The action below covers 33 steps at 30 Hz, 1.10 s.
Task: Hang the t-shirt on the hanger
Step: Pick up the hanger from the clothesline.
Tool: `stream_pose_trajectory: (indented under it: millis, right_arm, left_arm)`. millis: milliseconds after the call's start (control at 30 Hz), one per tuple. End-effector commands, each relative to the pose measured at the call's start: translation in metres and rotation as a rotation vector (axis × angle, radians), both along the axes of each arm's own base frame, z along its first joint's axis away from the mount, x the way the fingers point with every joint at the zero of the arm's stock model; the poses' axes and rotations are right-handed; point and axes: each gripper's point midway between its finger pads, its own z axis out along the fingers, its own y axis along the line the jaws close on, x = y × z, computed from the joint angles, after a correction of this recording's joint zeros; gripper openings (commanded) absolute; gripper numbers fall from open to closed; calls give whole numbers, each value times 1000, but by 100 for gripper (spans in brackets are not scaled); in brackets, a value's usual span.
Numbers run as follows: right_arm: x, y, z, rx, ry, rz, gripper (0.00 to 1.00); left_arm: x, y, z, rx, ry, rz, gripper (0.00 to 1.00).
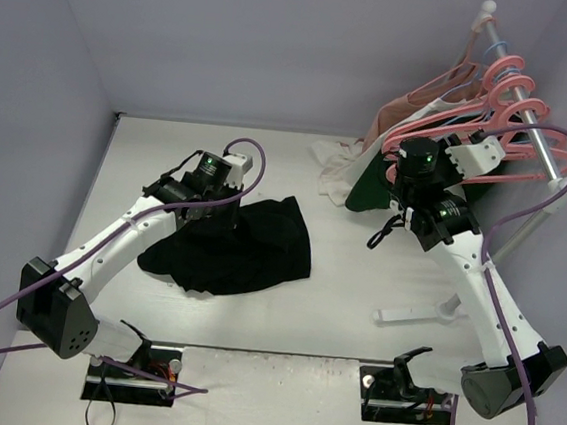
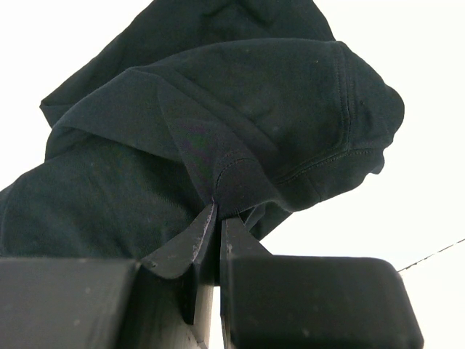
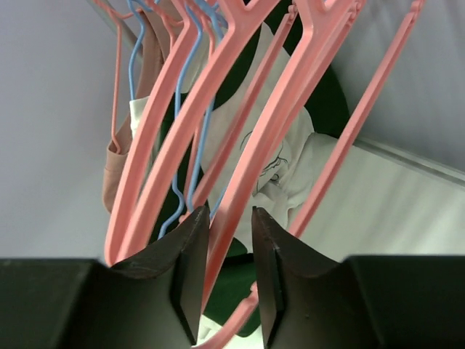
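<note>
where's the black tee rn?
Top view: the black t-shirt lies crumpled on the table, left of centre, with the left gripper pinched shut on a fold at its upper-left edge.

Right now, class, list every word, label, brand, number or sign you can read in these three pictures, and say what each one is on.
No readable text in any view.
t-shirt: plain black, no label or print showing.
white garment: a printed line drawing, no legible letters.
pink hangers: no markings visible.
</note>
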Motion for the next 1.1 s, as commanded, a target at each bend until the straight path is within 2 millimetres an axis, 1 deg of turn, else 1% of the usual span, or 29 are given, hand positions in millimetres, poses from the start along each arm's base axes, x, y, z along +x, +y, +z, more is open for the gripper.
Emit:
stream_pose_trajectory:
  millis: [0,167,267,333,400,533,667,767,833,933,1067]
  right_arm:
    - [-15,-18,12,3,-57,-76,24]
    - [-22,-27,1,-9,-27,-96,23]
    - [-24,-29,-2,-9,-21,-98,25]
    - [-26,-30,-2,-12,-17,-99,27]
    - [-28,-31,-8,-16,-5,-99,32]
    - [-30,-33,-17,-27,17,-102,37]
    - [-24,-30,-27,-31,39,-99,38]
    - [-20,-29,-30,-36,48,-103,38]
    - [-13,-27,-38,-46,71,-108,38]
    - [-6,-23,-44,-45,85,-103,40]
    - [-1,-22,-47,-51,93,-112,40]
  left_arm:
    - [8,-4,28,-54,-69,3,0]
    - [10,-6,28,-52,-68,-4,0]
    - [9,-6,27,-55,-65,-9,0]
    - [9,-6,27,-56,-65,-9,0]
    - [8,-6,27,-54,-66,-10,0]
    - [8,-6,27,-56,-65,-8,0]
    - [8,-6,25,-53,-62,-6,0]
    - [7,-5,25,-51,-63,-6,0]
    - [7,-5,24,-50,-63,-5,0]
    - [6,-4,22,-48,-57,-8,0]
    - [4,-3,20,-45,-54,-6,0]
